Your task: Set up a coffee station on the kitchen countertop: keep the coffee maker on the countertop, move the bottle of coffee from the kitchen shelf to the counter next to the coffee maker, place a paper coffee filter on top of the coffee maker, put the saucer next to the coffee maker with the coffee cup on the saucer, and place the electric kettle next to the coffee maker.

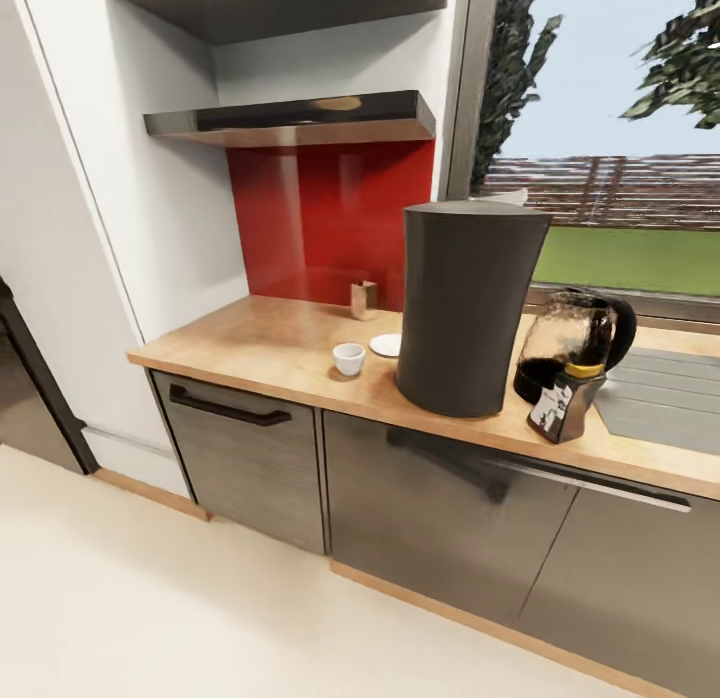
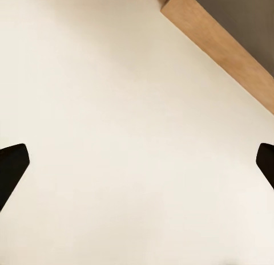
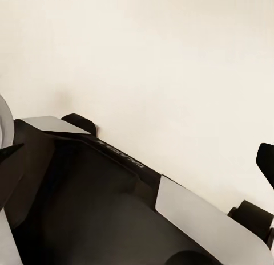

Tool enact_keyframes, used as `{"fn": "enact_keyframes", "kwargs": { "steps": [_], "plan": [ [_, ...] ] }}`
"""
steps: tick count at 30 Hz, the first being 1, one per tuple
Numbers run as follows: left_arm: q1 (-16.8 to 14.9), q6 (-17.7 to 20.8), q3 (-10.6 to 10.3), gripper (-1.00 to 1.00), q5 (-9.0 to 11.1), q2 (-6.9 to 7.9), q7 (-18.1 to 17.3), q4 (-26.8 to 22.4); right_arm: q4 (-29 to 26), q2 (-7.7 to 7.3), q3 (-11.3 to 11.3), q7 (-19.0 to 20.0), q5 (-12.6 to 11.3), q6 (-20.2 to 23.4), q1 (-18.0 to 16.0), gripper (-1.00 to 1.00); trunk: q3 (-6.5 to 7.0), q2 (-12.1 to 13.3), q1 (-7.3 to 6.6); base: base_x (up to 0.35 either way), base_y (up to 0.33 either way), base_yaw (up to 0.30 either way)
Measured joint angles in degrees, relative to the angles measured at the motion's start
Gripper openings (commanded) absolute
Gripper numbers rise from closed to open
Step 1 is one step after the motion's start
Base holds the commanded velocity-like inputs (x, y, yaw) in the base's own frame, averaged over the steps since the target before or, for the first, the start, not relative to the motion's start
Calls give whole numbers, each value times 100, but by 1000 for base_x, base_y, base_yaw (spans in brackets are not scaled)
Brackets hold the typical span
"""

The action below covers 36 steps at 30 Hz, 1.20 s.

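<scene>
Dark-grey and tall, the coffee maker (image 1: 470, 306) stood on the kitchen countertop (image 1: 270, 348), with a pale sliver on its top that was probably the paper coffee filter (image 1: 503, 196). The electric kettle (image 1: 575, 343) and bottle of coffee (image 1: 564, 403) sat just beside it. To its other side the coffee cup (image 1: 349, 358) stood near the saucer (image 1: 386, 345), not on it, so 1 step seemed left. The left gripper (image 2: 137, 168) hung spread above the floor (image 2: 114, 105); the right gripper (image 3: 137, 154) also looked apart.

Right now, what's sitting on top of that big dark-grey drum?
A thin white paper edge peeks above the coffee maker at its flat top's far side, likely the filter. The top's surface is visible only at a shallow angle.
</scene>
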Motion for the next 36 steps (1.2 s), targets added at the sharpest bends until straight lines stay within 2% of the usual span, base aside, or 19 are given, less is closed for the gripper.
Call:
{"fn": "enact_keyframes", "kwargs": {
  "steps": [7,17,31,36],
  "plan": [
    [-1,6,0,100,-2,-1,3,2,-2,0,-1,-6,0,0,2,100,0,0,-1,66,299,-186],
    [-1,11,0,100,4,-1,9,1,-3,-1,-2,-5,1,-1,2,100,0,0,0,33,66,-260],
    [0,9,0,100,4,0,3,0,0,0,0,-6,0,-1,0,100,0,0,-1,129,260,-34],
    [-1,9,0,100,-1,-1,5,1,-2,0,-1,-7,0,-1,2,100,0,0,0,52,308,-178]
  ]
}}
